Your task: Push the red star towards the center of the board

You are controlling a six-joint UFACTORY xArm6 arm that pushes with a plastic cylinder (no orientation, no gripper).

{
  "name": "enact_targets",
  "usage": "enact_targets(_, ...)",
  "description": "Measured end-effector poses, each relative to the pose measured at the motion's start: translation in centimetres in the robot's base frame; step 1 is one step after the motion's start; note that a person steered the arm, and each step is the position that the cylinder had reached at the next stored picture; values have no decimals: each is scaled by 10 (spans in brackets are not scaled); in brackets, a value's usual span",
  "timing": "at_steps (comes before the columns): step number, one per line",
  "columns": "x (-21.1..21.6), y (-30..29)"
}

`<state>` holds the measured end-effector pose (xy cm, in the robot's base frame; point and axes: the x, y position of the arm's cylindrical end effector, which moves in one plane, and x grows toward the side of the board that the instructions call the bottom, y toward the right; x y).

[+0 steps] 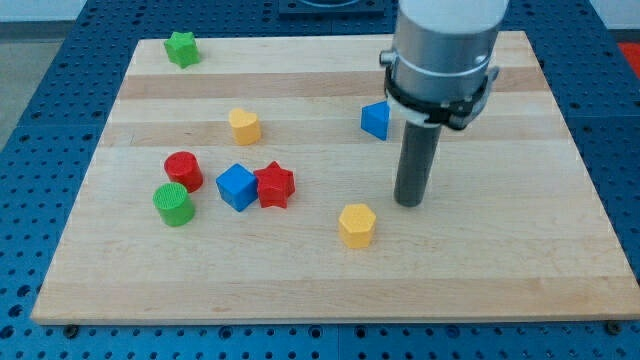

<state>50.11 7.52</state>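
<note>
The red star (274, 185) lies on the wooden board (500, 270), left of the board's middle. A blue cube (237, 187) touches its left side. My tip (409, 202) rests on the board well to the right of the red star, with a gap between them. A yellow hexagonal block (357, 225) lies between them, just below and left of my tip. A small blue block (376, 119) lies above and left of my tip, next to the rod.
A red cylinder (184, 170) and a green cylinder (173, 204) lie left of the blue cube. A yellow heart-like block (244, 126) lies above the red star. A green star (181, 49) sits at the board's top left corner.
</note>
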Motion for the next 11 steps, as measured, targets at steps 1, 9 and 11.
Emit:
enact_targets(1,9,-49)
enact_targets(9,-63,-135)
enact_targets(11,-49,-112)
